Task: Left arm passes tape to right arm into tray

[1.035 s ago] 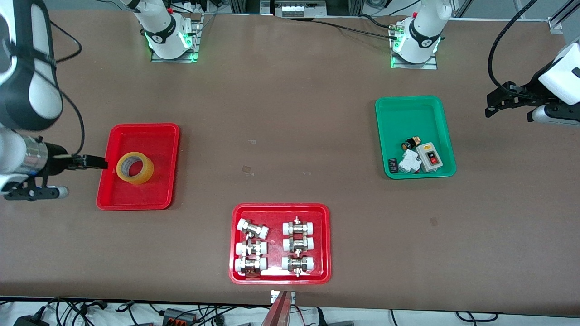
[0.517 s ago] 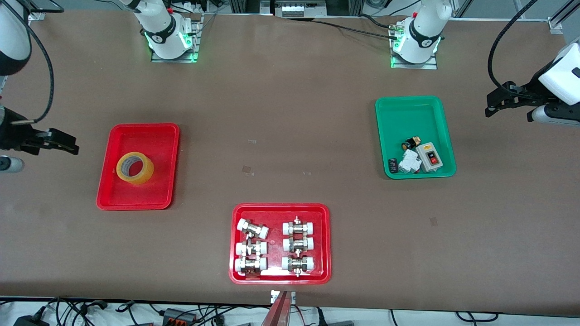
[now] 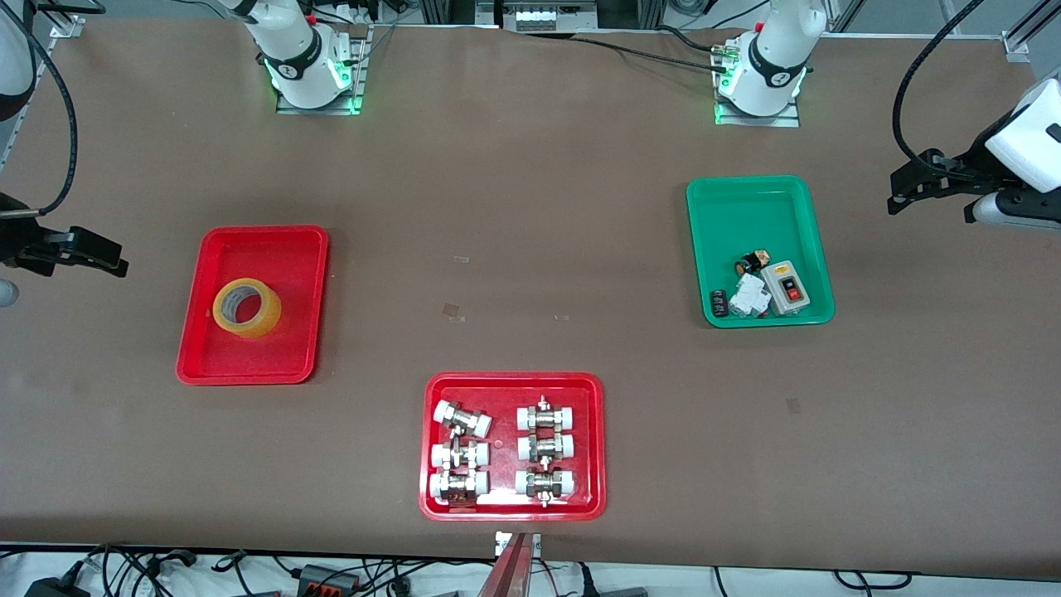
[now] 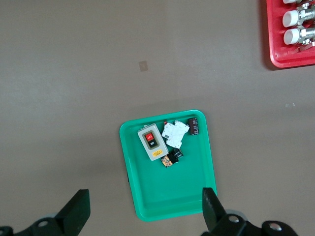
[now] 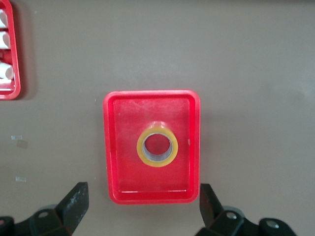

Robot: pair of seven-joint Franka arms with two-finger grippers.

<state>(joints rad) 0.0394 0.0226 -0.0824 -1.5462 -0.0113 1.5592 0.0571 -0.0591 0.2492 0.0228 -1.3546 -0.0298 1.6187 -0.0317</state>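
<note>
Tape (image 3: 247,308) lay flat in the plain red tray (image 3: 207,365), core upward, resting on the tray floor toward the edge nearer the right arm's end of the table; the right wrist view showed the same roll (image 5: 157,146) near the middle of that tray (image 5: 114,187). Nothing touched it. The right gripper (image 3: 91,253) had pulled well clear of the tray, raised high above it, its fingers (image 5: 74,202) spread wide and empty. One second earlier it had hung lower above the tray; half a second earlier it was already higher, and it then drew slightly farther away. The roll itself had not shifted between the frames. By that evidence the drop-off looked finished and the right arm was retreating, so little of the task seemed left beyond parking.

The left gripper (image 3: 912,184) waited over the table at the left arm's end, beside the green tray (image 3: 704,249), unchanged across the frames, its fingers (image 4: 78,216) parted and holding nothing. The red tray of white-capped fittings (image 3: 593,497) sat nearest the front camera, undisturbed.
</note>
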